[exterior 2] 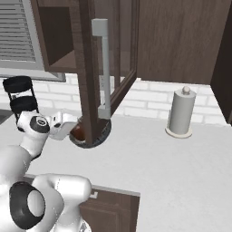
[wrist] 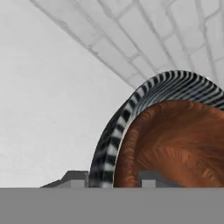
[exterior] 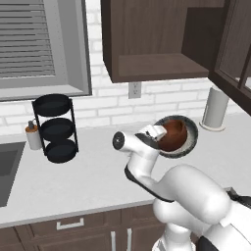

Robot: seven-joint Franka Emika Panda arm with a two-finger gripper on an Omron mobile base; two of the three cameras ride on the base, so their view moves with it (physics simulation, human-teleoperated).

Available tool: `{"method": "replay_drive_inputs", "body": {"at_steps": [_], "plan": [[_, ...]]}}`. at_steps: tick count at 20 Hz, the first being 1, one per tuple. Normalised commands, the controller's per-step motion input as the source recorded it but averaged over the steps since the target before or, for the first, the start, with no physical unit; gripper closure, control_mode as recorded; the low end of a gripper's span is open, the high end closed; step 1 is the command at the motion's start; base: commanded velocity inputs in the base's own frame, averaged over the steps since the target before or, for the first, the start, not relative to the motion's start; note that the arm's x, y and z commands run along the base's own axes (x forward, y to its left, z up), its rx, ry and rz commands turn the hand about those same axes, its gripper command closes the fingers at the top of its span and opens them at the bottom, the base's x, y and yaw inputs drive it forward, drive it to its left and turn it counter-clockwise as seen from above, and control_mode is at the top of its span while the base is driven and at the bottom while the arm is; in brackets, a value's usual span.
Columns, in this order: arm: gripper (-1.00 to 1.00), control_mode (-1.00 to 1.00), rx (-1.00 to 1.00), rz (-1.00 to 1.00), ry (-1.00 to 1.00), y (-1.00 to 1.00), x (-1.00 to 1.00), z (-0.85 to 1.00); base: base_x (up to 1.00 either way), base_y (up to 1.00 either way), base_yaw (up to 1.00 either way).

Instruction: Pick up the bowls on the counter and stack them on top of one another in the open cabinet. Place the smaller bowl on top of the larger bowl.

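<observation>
The smaller bowl [exterior: 174, 135], glossy reddish-brown, sits nested inside the larger bowl [exterior: 192, 131], and the pair is tipped on edge above the counter [exterior: 73, 181]. My gripper [exterior: 159, 135] is shut across their left rims. In the hand view one fingertip [wrist: 76, 177] is outside the striped wall of the larger bowl [wrist: 127, 113] and the other is inside the smaller bowl [wrist: 175, 140], with my gripper [wrist: 112, 177] pinching both walls. The open cabinet [exterior: 162, 63] with its bare shelf hangs above and slightly left of the bowls. From the right base view my gripper [exterior 2: 74, 127] and the larger bowl [exterior 2: 105, 133] are partly hidden behind the cabinet door.
An open cabinet door [exterior 2: 102, 68] with a pale handle juts out just over the bowls. A paper towel roll [exterior: 215, 108] stands at the back right. A black three-tier rack [exterior: 56, 127], a soap bottle [exterior: 33, 135] and the sink [exterior: 7, 166] lie to the left.
</observation>
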Motion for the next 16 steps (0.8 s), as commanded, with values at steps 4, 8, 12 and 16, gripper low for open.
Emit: {"method": "replay_drive_inputs", "body": {"at_steps": [4, 8, 12, 16], "plan": [[1.00, -1.00, -0.01, 0.16, -0.05, 0.09, -0.21, 1.00, 0.00, 0.00, 0.00], [1.00, -1.00, -0.03, 0.12, 0.04, 0.29, -0.39, 1.00, 0.00, 0.00, 0.00], [1.00, -1.00, -0.08, 0.04, 0.05, 0.24, -0.36, 1.00, 0.00, 0.00, 0.00], [1.00, -1.00, -0.08, 0.06, 0.04, 0.20, -0.06, 1.00, 0.00, 0.00, 0.00]]}}
